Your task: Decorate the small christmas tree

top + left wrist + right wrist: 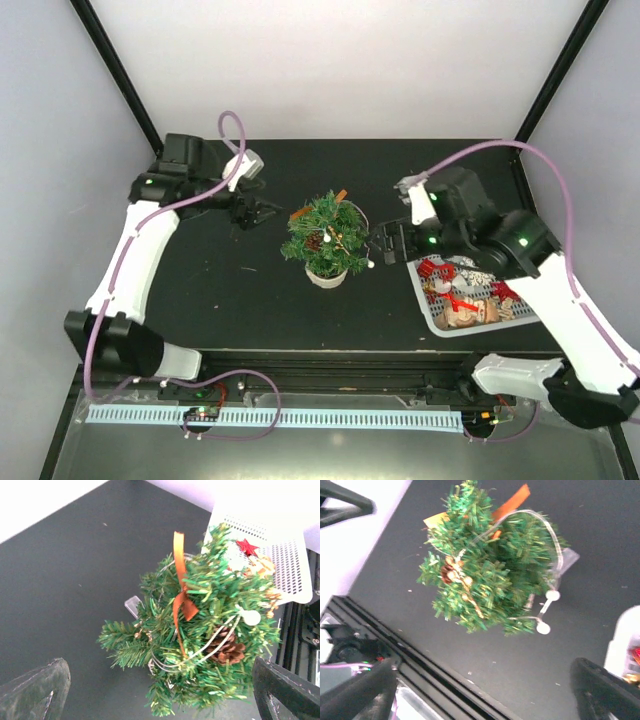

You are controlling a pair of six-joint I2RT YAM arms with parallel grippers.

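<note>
As the small christmas tree stands at centre frame, your left hand is released. Your right hand is released also.

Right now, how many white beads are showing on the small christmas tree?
3. Two dangle at the small christmas tree's side facing the white basket, one bead just above the other in the right wrist view. Others may be hidden among the branches.

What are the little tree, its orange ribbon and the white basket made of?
The small christmas tree looks like plastic: stiff, uniform green needles, probably artificial. Its orange ribbon seems to be satiny fabric, creasing softly. The white basket looks like matte moulded plastic, given its regular grid of holes.
</note>
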